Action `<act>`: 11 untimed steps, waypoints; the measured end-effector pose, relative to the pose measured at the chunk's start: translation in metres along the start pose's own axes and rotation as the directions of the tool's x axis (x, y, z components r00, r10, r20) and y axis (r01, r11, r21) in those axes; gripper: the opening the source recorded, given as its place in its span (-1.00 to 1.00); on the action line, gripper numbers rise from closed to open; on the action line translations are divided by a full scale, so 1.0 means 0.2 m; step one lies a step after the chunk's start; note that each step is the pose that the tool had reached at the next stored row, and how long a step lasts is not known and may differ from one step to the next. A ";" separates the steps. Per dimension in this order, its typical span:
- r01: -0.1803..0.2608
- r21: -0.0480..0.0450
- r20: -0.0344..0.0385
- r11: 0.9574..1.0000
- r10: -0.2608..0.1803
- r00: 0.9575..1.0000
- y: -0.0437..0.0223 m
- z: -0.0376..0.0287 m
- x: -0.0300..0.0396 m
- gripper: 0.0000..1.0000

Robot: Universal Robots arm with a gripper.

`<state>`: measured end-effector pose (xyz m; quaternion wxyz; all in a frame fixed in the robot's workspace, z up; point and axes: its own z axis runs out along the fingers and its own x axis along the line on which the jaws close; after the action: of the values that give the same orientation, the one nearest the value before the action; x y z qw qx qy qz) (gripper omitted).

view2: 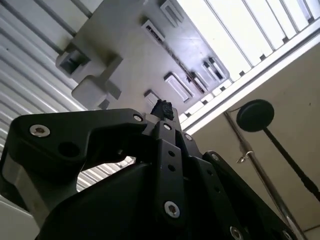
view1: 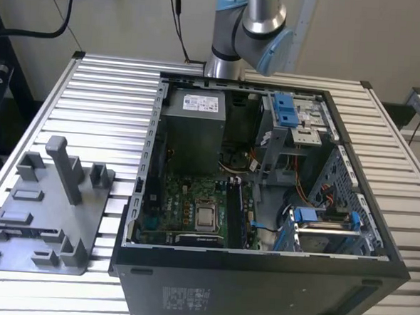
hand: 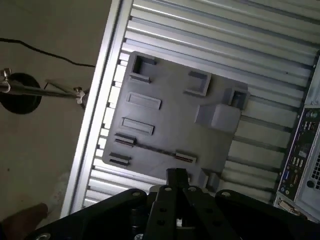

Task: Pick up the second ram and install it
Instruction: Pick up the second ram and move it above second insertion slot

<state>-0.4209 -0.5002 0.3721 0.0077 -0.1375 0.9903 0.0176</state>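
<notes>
The black gripper (hand: 176, 176) is hovering above the flat grey plastic tray (hand: 167, 125), its fingers pressing together, the open black metal computer case (view1: 259, 292) sitting beside. Where the second ram is lying cannot be told.

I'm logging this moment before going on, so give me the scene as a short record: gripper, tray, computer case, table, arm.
gripper: raised over the grey tray, apart from it, in both wrist views
grey tray: flat on the slatted table, at the exterior view's left of the case
upright post: stands on the tray
computer case: open side up, motherboard exposed
slatted table: carries tray and case side by side
arm: rises behind the case in the exterior view
</notes>
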 end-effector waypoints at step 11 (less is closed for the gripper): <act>0.199 -0.005 -0.006 0.980 -0.199 0.980 0.000 0.010 0.000 -0.79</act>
<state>-0.4209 -0.5002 0.3702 0.0060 -0.2360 0.9716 0.0183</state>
